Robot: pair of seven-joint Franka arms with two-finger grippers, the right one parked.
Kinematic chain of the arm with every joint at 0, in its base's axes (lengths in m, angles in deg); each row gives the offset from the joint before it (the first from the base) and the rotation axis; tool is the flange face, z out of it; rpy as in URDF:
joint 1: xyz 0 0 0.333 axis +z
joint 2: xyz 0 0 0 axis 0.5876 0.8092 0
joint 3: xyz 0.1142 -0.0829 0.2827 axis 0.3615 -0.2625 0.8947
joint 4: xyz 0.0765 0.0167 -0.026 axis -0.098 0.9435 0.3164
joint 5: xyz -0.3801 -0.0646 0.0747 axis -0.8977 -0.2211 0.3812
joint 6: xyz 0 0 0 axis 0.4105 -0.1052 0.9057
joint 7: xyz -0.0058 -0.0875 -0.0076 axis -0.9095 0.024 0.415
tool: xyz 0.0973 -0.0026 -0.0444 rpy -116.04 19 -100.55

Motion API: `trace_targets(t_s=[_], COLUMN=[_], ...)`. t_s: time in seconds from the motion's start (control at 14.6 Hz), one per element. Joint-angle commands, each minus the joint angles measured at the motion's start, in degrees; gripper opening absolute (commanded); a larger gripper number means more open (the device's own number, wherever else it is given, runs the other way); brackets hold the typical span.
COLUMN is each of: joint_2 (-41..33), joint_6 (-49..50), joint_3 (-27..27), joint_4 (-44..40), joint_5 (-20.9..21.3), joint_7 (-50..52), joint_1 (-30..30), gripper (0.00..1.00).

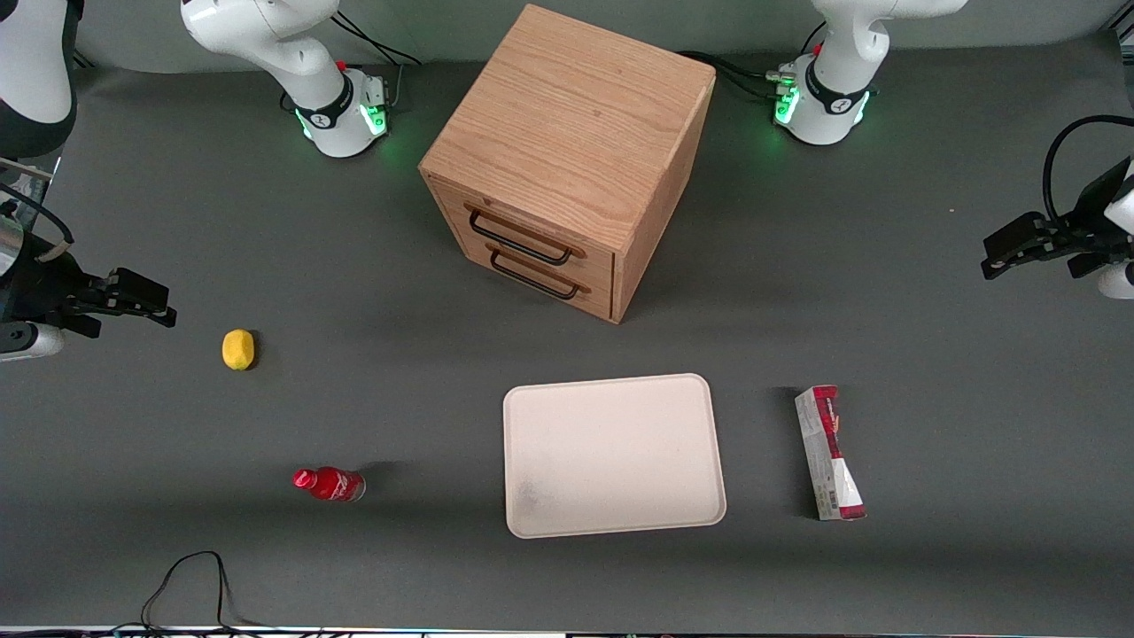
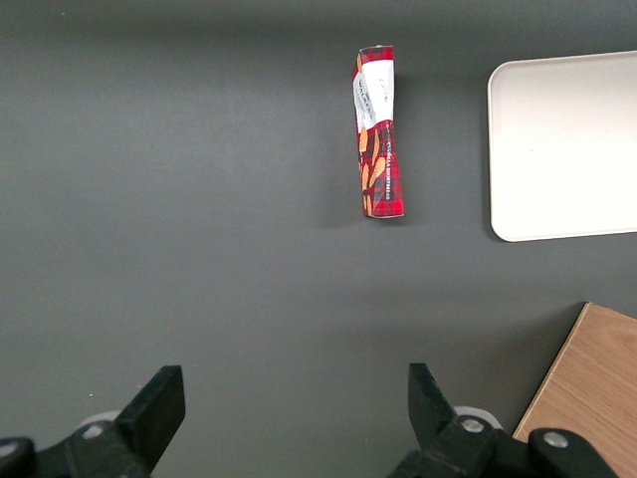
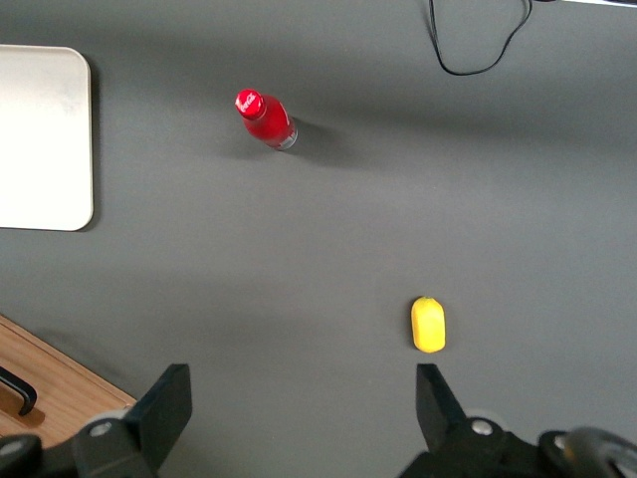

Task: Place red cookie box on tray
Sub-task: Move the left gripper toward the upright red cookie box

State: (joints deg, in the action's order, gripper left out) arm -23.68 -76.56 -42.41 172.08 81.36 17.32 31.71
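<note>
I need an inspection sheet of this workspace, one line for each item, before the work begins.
Surface: dark grey table.
Job's things: red cookie box lies flat beside the tray, apart from it; nothing lies on the tray.
Clutter: wooden drawer cabinet, drawers shut; yellow lemon; small red bottle.
Grippers: left gripper open, holding nothing, above the table toward the working arm's end.
Cables: black cable at the table edge nearest the front camera.
Surroundings: nothing seen.

Wooden drawer cabinet (image 1: 567,159) stands mid-table. Lemon (image 1: 237,348) and red bottle (image 1: 330,484) lie toward the parked arm's end; bottle nearer the front camera.
</note>
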Motion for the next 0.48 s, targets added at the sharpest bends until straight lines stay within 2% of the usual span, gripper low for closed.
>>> trace_targets(t_s=[0.0,0.41], joint_2=[-0.39,-0.21], joint_6=[1.23,1.23], joint_3=[0.04,0.04], joint_4=[-0.49,-0.58], joint_5=[-0.26,-0.26], joint_7=[-1.06,-0.80], joint_1=[0.23,0.31], gripper=[1.00,1.00])
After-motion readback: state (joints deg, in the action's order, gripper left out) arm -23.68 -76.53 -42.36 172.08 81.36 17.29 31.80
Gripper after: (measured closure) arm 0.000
